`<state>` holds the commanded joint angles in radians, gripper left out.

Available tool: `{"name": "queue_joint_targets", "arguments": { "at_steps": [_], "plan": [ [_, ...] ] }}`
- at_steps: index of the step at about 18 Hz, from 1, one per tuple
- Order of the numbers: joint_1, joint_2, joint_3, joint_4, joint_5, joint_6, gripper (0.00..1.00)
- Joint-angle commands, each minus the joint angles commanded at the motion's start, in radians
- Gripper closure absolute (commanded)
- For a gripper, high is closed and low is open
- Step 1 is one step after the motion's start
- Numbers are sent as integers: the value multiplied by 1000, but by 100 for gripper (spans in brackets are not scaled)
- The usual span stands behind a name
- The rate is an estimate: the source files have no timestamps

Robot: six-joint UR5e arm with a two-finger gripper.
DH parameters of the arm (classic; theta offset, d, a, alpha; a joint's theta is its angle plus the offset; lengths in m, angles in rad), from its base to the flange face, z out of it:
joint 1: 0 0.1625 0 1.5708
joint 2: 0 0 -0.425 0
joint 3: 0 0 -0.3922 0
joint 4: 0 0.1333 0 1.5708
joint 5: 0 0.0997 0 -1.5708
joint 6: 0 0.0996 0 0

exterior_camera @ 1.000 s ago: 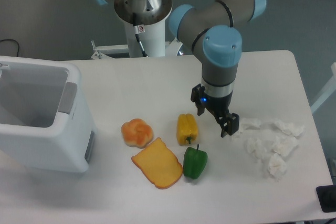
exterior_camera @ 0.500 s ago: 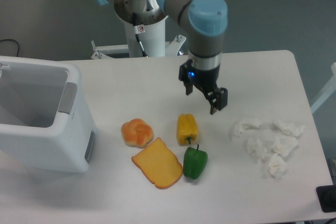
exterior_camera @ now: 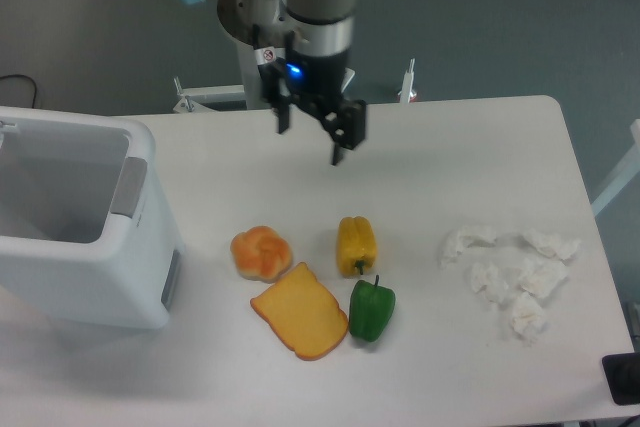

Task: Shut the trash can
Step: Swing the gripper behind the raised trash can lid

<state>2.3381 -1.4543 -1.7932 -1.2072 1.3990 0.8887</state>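
The trash can (exterior_camera: 80, 247) is a big white boxy bin at the table's left edge. Its top is open and I can see into the hollow inside. A grey tab (exterior_camera: 128, 187) lies on its right rim. The lid does not show as a separate flat piece from here. My gripper (exterior_camera: 311, 144) hangs open above the back middle of the table, well right of the bin, with nothing between its fingers.
In front of the gripper lie a bread roll (exterior_camera: 261, 252), a toast slice (exterior_camera: 298, 312), a yellow pepper (exterior_camera: 357, 244) and a green pepper (exterior_camera: 371, 309). Several crumpled white tissues (exterior_camera: 510, 272) sit at the right. The arm's white base (exterior_camera: 272, 57) stands behind the table.
The gripper has risen from beside the tissues and swung left and back across the table, toward the bin's side. Nothing on the table has moved.
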Motion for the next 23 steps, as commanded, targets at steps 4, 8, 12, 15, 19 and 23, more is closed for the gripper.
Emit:
{"name": "queue_joint_targets", "arguments": {
  "at_steps": [4, 8, 12, 15, 19, 23],
  "plan": [
    [-106, 34, 0, 8, -28, -163, 0],
    [-157, 77, -2, 0, -87, -218, 0],
    [-200, 81, 0, 14, -138, -310, 0],
    [-244, 74, 2, 21, -163, -378, 0],
    [-296, 71, 12, 86, -216, -479, 0],
    [-384, 28, 54, 135, -215, -568, 0]
  ]
}}
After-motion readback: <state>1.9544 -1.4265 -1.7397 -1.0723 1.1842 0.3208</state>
